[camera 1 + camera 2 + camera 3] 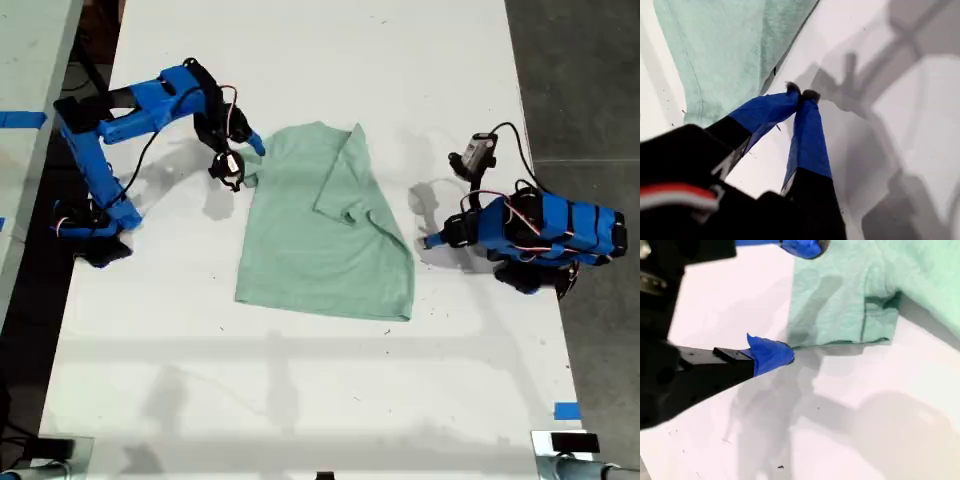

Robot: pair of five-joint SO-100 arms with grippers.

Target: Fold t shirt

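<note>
– Mint-green cloth, the t shirt (320, 250). In the exterior view it lies flat on the white table (300, 400), about midway between the two long edges, with one side and its sleeve already turned in over the body. Where are your grippers?

– My second gripper (245, 158) hangs at the shirt's shoulder corner, on the side toward the exterior view's left. My first gripper (428, 241) sits low over bare table, just beside the folded edge toward the exterior view's right.

– And the first wrist view?

– My first gripper (801, 92) is clenched, tips together, with nothing between them. The t shirt (725, 50) lies beyond the tips, its hem seam showing. The tips are close to the cloth but off it, over the table (900, 125).

– The second wrist view?

– My second gripper (792, 300) is spread wide. One tip is over the t shirt (840, 300) and the other is just off its edge, over the table (865, 415). The sleeve's hem lies near.

– What could spoil it?

– I judge that closing there may pinch only one thin layer, or only the sleeve. The corner would then slip out in mid-fold and bunch up. If the first gripper pushes in while shut, it could drag the finished fold open.
</note>
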